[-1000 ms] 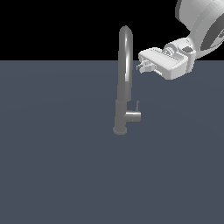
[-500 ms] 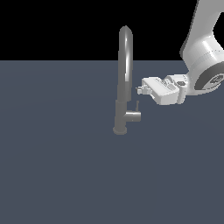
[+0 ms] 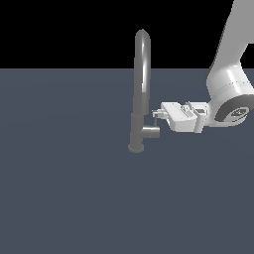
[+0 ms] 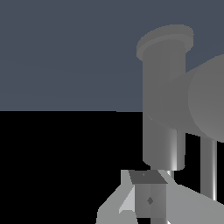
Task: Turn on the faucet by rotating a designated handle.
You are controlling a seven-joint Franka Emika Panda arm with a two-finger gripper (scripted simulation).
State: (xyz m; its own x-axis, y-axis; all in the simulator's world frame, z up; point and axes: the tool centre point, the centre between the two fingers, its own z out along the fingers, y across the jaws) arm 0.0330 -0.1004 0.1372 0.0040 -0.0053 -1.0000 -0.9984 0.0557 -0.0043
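Note:
The faucet point(image 3: 141, 89) is a tall grey gooseneck standing on a small round base; in the wrist view its thick lower body point(image 4: 164, 109) shows close up right of centre. The handle point(image 3: 151, 131) is a short cylinder sticking out of the body toward the exterior view's right, with a thin lever rod point(image 4: 208, 168) on it. My gripper point(image 3: 157, 116) is level with the handle, its tips just above the cylinder and close to the faucet body. The fingers point(image 4: 148, 199) sit together, shut on nothing, with the rod beside them rather than between them.
The faucet stands on a flat dark blue-grey surface point(image 3: 74, 188) with black background behind it. My white arm point(image 3: 228, 84) comes down from the exterior view's upper right.
My gripper has come down from spout height to the handle's level and moved in toward the faucet body. The faucet and handle have not visibly moved.

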